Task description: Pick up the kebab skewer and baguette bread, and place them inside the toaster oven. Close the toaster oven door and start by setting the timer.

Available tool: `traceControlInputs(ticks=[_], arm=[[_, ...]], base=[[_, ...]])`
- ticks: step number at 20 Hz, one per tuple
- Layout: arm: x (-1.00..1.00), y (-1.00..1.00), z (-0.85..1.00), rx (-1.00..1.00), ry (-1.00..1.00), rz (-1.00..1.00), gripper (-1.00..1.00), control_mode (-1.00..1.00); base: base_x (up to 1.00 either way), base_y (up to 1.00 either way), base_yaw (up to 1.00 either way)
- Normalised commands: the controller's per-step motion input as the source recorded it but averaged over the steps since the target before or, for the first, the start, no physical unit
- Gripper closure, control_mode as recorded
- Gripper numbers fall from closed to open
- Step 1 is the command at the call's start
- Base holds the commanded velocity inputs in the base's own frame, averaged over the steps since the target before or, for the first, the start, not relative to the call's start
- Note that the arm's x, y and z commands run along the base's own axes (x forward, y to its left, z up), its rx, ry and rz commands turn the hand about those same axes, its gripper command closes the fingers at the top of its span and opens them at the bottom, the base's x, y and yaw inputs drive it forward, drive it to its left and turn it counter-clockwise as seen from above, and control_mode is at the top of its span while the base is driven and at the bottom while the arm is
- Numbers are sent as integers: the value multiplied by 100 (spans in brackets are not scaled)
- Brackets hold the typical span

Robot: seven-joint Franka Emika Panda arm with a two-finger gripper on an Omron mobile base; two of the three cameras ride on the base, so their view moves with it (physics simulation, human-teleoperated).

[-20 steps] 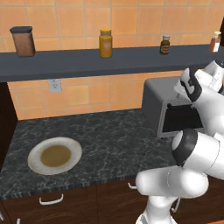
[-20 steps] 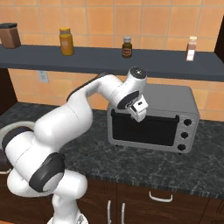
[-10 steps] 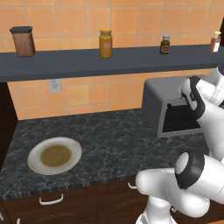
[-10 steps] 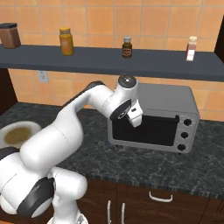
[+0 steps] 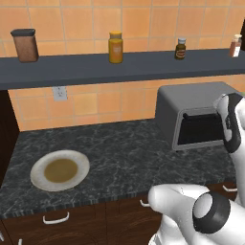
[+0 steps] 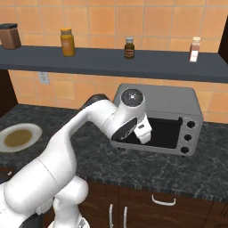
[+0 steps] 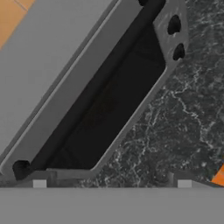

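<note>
moved: arm has swung lower across the toaster oven front | gripper: jaws wide apart, holding nothing | toaster oven door: shut, running diagonally from lower left to upper right of hand view, just ahead of fingertips | plate: lower left, left base view

You had the toaster oven standing at the right of the dark marbled desk, its toaster oven door shut, dark glass facing you; the white arm rose in front of its right edge; a white plate with a brown centre lay well apart at the left; on the shelf above stood a brown canister, a yellow jar, a small dark bottle and a reddish bottle; you could see a wall socket under the shelf.
</note>
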Motion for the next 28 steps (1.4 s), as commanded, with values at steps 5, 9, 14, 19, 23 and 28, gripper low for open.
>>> traceControlInputs(ticks=[5, 9, 14, 19, 23, 28], arm=[[-73, -52, 2, -10, -11, 0, -100, -100], [-46, -52, 0, -13, -6, 1, -100, -100], [-31, -57, 0, -8, -1, 4, -100, -100], [-2, -41, 0, -13, -3, 17, -100, -100], [4, -22, 0, -27, -5, 23, -100, -100], [0, -30, -4, -33, -10, 26, -100, -100]], base=[[0, 0, 0], [0, 0, 0], [0, 0, 0], [0, 0, 0], [0, 0, 0], [0, 0, 0]])
